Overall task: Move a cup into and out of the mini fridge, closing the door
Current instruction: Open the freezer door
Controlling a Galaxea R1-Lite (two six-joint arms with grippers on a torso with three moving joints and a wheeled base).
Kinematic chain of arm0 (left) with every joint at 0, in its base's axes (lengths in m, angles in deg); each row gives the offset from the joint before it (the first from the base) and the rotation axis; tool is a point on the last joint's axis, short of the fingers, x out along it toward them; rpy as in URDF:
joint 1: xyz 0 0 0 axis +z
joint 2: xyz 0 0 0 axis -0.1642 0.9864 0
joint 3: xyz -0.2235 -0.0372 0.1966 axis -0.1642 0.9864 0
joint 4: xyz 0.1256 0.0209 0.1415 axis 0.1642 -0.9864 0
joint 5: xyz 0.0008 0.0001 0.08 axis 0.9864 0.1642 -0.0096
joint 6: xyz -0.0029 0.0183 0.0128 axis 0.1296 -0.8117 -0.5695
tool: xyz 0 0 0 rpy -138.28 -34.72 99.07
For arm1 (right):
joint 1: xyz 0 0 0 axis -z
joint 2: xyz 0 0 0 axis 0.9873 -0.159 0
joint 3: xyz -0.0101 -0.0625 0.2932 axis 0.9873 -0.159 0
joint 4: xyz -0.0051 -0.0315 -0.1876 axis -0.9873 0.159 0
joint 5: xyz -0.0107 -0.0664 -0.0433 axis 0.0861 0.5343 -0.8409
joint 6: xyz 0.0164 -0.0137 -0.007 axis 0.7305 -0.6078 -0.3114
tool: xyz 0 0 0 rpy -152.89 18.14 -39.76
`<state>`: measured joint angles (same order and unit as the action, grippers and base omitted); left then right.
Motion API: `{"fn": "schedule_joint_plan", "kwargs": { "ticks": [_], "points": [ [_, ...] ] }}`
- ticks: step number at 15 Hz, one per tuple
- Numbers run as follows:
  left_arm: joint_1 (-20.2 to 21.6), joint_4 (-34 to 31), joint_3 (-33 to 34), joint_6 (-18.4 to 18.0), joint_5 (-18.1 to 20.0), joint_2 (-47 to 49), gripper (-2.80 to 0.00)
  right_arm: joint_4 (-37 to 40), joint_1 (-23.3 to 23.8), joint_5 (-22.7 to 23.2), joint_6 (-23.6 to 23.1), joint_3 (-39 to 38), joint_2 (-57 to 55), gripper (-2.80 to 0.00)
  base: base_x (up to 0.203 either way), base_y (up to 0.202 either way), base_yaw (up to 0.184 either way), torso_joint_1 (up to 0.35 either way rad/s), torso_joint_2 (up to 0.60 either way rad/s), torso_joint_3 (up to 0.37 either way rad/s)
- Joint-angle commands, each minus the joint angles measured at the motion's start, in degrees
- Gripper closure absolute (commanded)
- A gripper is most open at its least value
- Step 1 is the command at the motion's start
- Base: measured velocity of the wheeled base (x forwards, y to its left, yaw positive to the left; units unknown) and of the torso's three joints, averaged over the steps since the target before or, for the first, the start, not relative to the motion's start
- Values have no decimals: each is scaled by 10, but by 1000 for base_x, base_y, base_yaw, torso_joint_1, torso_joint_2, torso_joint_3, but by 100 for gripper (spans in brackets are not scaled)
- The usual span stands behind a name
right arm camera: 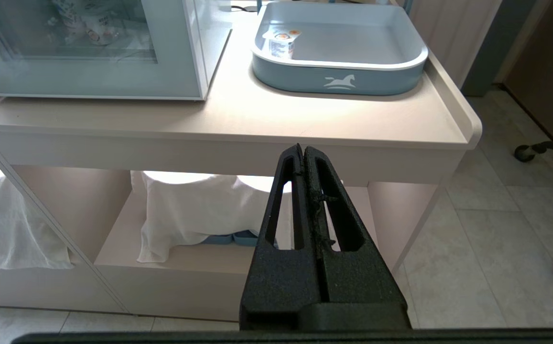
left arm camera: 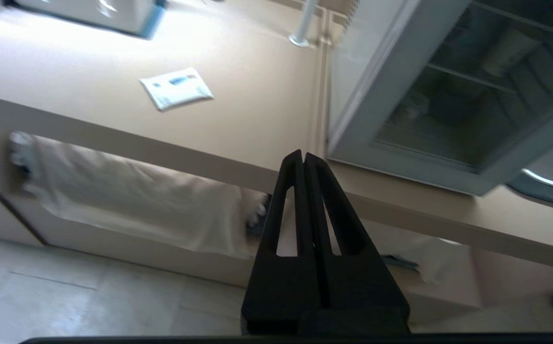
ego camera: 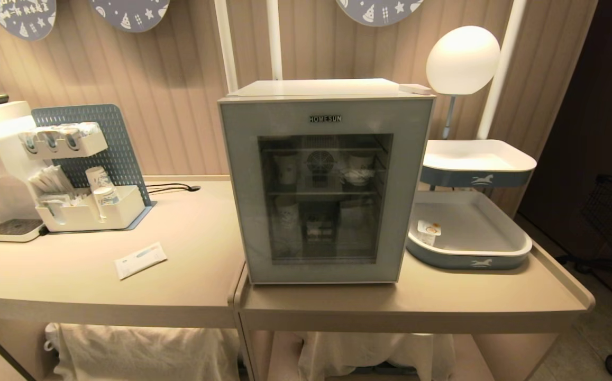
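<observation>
The mini fridge (ego camera: 326, 180) sits on the worktop (ego camera: 179, 264) with its door (ego camera: 242, 201) closed, cups showing dimly behind the glass. The cup (ego camera: 429, 232) stands in the grey-blue tray (ego camera: 469, 259) just to the right of the fridge, tucked in the tray's near-left corner. Both pincers are clenched and empty: the left pincer (left arm camera: 303, 155) hangs before the worktop's front edge near the fridge's lower corner, and the right pincer (right arm camera: 303, 149) hangs low, below the worktop edge in front of the tray.

Beige counter (ego camera: 99, 286) against a ribbed tan wall (ego camera: 168, 63), a glowing globe lamp (ego camera: 462, 60), pale tiled floor (right arm camera: 496, 229).
</observation>
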<state>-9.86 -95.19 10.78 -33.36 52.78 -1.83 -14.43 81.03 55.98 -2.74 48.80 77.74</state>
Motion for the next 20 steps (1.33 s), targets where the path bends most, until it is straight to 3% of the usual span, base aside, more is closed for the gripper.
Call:
{"fn": "schedule_joint_plan", "kwargs": {
  "ticks": [1, 3, 5, 7, 9, 10, 11, 13, 15, 16, 17, 18, 20],
  "points": [
    [0, -6, -26, 22, 22, 83, 0, 0, 0, 0, 0, 0, -1, 0, 0, 0, 0, 0, 0, 0],
    [2, -17, -77, 47, 77, 177, 0, 0, 0, 0, 0, 0, -1, 0, 0, 0, 0, 0, 0, 0],
    [5, -22, -134, 57, 155, 271, 0, 0, 0, 0, 0, 0, -1, 0, 0, 0, 0, 0, 0, 0],
    [19, -22, -186, 54, 238, 362, 0, 0, 0, 0, 0, 0, -1, 0, 0, 0, 0, 0, 0, 0],
    [58, -20, -234, 28, 337, 457, 0, 0, 0, 0, 0, 0, -1, 0, 0, 0, 0, 0, 0, 0],
    [93, -19, -253, -7, 410, 501, 0, 0, 0, 0, 0, 0, -1, 0, 0, 0, 0, 0, 0, 0],
    [130, -18, -263, -66, 481, 533, 0, 0, 0, 0, -1, 0, -1, 0, 0, 0, 0, 0, 0, 0],
    [188, -19, -277, -216, 604, 604, 0, 0, 0, 0, -1, 0, -1, 0, 0, 0, 0, 0, 0, 0],
    [205, -20, -284, -319, 660, 664, 0, 0, 0, 0, -1, 0, 0, 0, 0, 0, 0, 0, 0, 0],
    [201, -18, -279, -363, 669, 682, 0, 0, 0, 0, -1, 0, -1, 0, 0, 0, 0, 0, 0, 0],
    [183, -17, -277, -399, 674, 699, -280, 0, 0, 0, -1, 0, -1, 0, 0, 0, 0, 0, 0, 0],
    [165, -16, -276, -419, 687, 712, -280, 0, 0, 0, -1, 0, 0, 0, 0, 0, 0, 0, 0, 0],
    [151, 13, -273, -421, 714, 723, -280, 0, 0, 0, -1, 0, 0, 0, 0, 0, 0, 0, 0, 0]
  ]
}}
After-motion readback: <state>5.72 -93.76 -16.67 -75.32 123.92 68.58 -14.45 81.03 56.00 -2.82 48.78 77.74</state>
